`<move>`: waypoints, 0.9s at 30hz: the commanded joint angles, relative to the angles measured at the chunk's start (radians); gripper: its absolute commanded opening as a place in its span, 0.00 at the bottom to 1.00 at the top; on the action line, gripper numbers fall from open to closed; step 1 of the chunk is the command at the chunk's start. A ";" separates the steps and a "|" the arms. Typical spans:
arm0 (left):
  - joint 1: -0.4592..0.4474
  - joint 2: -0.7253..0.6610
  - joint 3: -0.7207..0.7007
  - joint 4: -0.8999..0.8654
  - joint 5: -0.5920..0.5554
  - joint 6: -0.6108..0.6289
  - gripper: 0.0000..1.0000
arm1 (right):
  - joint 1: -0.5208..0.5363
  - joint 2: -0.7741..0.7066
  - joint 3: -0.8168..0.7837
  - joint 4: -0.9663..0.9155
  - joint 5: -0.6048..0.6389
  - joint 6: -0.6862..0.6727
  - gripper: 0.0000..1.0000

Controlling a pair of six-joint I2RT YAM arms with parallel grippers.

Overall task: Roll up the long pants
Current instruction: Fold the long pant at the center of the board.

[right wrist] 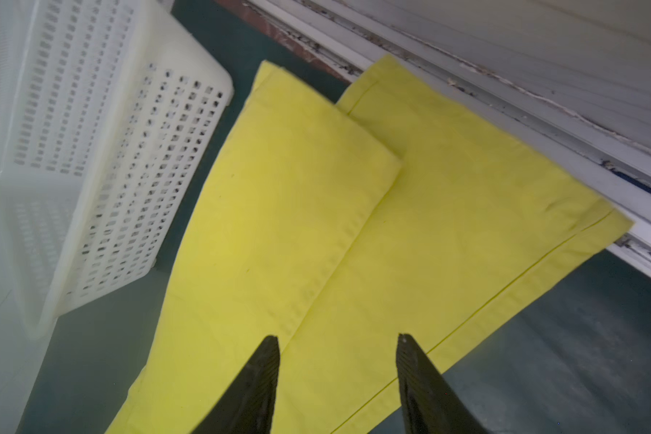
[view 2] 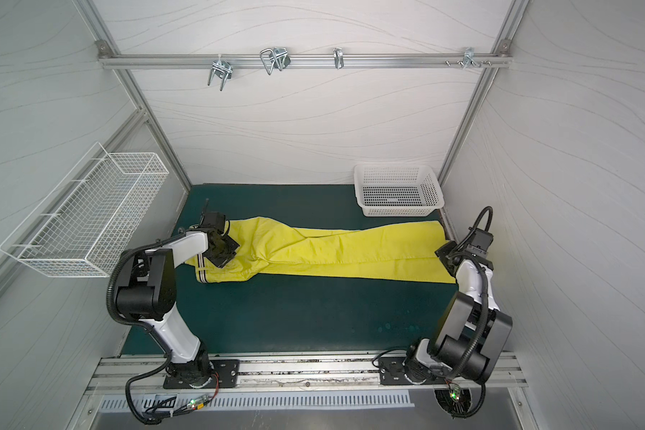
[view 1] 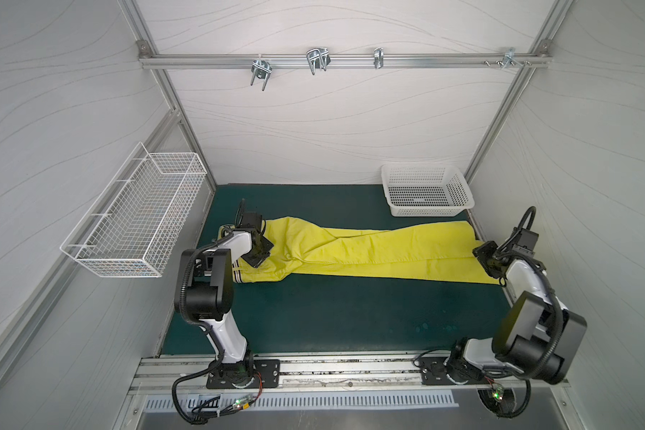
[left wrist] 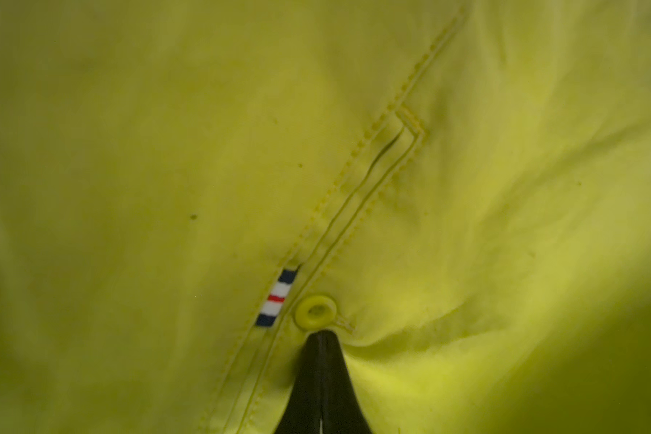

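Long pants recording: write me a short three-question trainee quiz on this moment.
1. True or false: the long pants are already rolled up.
2. What small fastener lies at the tips of the left end effector?
3. Which one stands open? A left end effector; B right end effector; C both.
Key: 1 false, they lie flat and full length; 2 a yellow button; 3 B.
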 commanded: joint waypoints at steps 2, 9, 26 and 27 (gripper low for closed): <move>0.009 -0.034 -0.006 -0.059 -0.052 0.031 0.00 | -0.013 0.033 0.038 -0.029 -0.074 -0.009 0.52; -0.025 -0.061 -0.007 -0.058 -0.070 0.032 0.00 | 0.001 0.083 0.042 0.005 -0.061 -0.032 0.54; -0.005 -0.061 0.015 -0.102 -0.113 0.059 0.00 | 0.012 0.460 0.321 -0.019 0.066 -0.123 0.47; -0.005 -0.060 0.015 -0.102 -0.119 0.061 0.00 | 0.014 0.467 0.325 -0.014 0.061 -0.120 0.47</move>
